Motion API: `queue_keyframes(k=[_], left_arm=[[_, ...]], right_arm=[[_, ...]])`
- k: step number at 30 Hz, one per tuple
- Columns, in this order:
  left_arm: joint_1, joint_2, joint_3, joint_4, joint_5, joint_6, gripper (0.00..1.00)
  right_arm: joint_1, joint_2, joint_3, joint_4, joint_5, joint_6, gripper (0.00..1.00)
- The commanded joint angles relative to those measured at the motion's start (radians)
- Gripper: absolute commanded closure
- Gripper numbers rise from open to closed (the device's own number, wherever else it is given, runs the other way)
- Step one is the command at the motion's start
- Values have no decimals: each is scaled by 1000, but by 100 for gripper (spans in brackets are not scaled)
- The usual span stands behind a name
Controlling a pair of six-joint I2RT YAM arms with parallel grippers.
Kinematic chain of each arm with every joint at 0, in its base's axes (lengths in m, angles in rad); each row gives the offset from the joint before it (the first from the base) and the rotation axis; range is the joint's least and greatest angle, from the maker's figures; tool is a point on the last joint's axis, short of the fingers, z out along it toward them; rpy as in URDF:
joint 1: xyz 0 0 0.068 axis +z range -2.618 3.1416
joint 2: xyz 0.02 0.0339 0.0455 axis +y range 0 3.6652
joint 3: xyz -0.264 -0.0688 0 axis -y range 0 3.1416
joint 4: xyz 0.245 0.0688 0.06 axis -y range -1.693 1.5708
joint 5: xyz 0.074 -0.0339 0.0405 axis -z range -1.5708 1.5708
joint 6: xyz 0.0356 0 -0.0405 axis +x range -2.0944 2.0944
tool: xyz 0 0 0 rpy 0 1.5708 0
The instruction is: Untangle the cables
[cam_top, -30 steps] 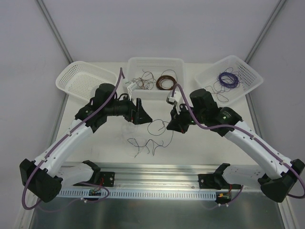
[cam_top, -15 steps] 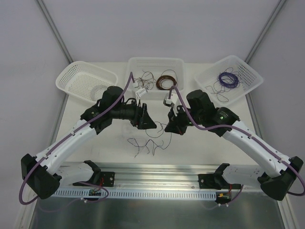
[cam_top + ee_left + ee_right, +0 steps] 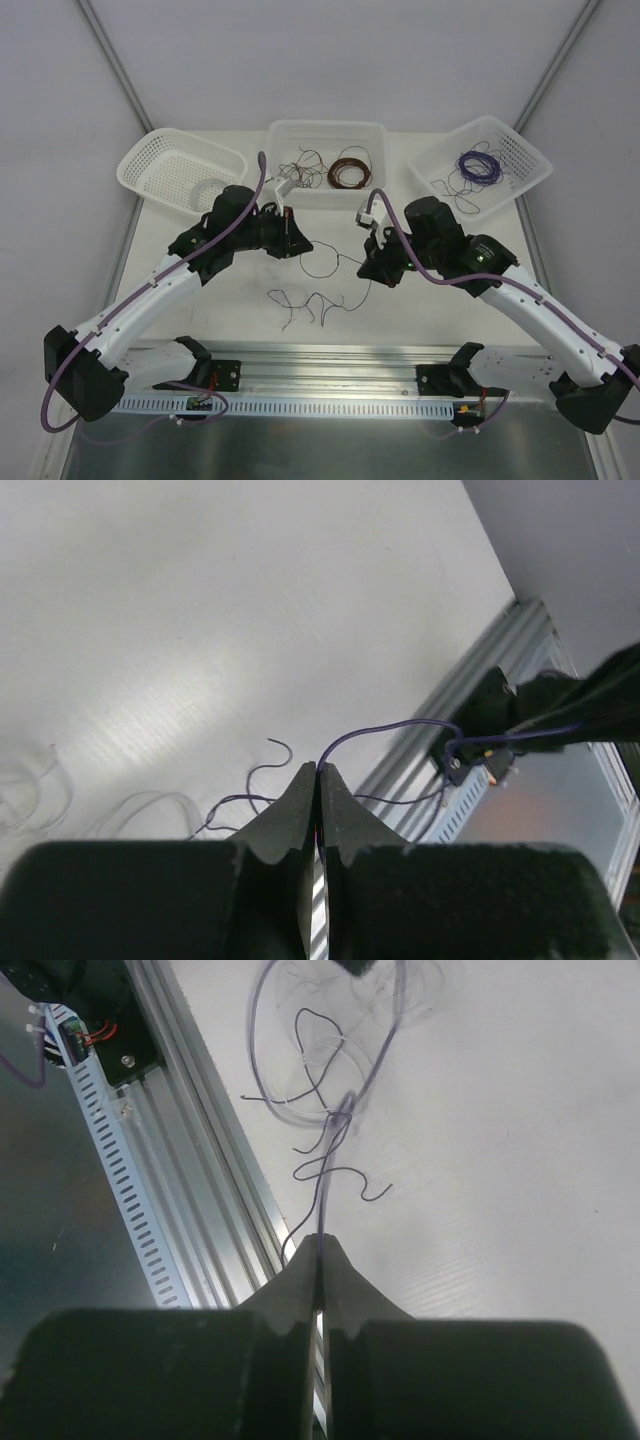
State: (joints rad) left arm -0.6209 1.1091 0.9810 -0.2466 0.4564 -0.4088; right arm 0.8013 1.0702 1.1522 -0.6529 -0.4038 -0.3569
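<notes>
The cables (image 3: 308,300) lie as a small loose clump of purple and whitish strands on the white table between the arms. One purple strand (image 3: 335,262) rises from it and spans between both grippers. My left gripper (image 3: 297,243) is shut on one end of that strand; the left wrist view shows the jaws pressed together at the left gripper (image 3: 316,770) with the purple strand (image 3: 372,730) arching out of the tips. My right gripper (image 3: 373,270) is shut on the other end. From the right gripper (image 3: 320,1240) the purple strand (image 3: 325,1175) runs to the clump (image 3: 330,1110).
Three white baskets stand along the back. The left basket (image 3: 165,150) holds a whitish coil, the middle bin (image 3: 325,128) holds a brown coil (image 3: 349,172) and loose wires, and the right basket (image 3: 520,150) holds a purple coil (image 3: 478,165). An aluminium rail (image 3: 330,362) runs along the near edge.
My left gripper has shut on the purple strand. The right gripper, still shut, shifted down and right, so the strand now stretches between them.
</notes>
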Motion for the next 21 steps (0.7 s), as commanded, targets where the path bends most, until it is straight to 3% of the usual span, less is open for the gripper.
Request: queue_keyframes(k=[1,7,15,18,21], left_arm=[[45,-52,-43,24,-246,-97,100],[130,-111,-133,12,-406,-266,100],[138,-92,-168,13,-269,-219,49],[136,-97,-206,15,-243,-203,36],[136,-68,-244,17,-234,-209,35]], right_arm=[[-25,-70,-17,-42,55,-14,99],[-120,-134,-8,-67,82,-5,99],[-168,-73,177,-76,180,29,99],[-172,-43,294,-83,307,41,99],[-172,-6,412,-85,327,59,99]])
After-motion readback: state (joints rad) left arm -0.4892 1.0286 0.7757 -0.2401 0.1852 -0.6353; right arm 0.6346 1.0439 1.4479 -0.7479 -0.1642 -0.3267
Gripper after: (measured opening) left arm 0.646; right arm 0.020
